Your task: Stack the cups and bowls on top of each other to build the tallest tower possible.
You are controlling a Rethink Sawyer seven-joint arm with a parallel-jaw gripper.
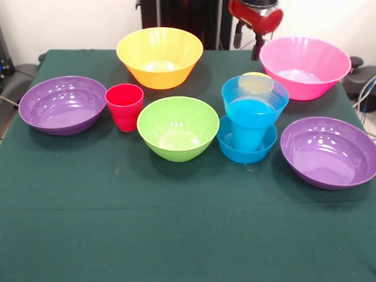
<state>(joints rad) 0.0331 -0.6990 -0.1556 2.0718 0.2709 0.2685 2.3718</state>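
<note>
- A wide purple bowl (63, 104) sits upright at the far left of the green table (176, 235).
- Just right of it stands the red cup (124, 106), mouth up, very close to the bowl's rim or touching it — which one cannot be told.
- Behind the cup, toward the table's far edge, is the large orange-yellow bowl (159, 57), standing alone.
- Near the middle sits the lime green bowl (178, 127), close to the red cup on one side and the stack on the other.
- The tower (251, 120) comes next: a small blue bowl (247, 145) at the bottom, a blue cup (247, 134) standing in it, and a second blue bowl (255, 101) resting on the cup; a yellow-orange cup (256, 83) stands behind the tower.
- Above and behind the tower hangs the gripper (247, 42) — its jaws are spread wide.
- The large pink bowl (305, 67) sits at the far right rear.
- A second purple bowl (329, 152) lies at the right front, apart from the tower.
</note>
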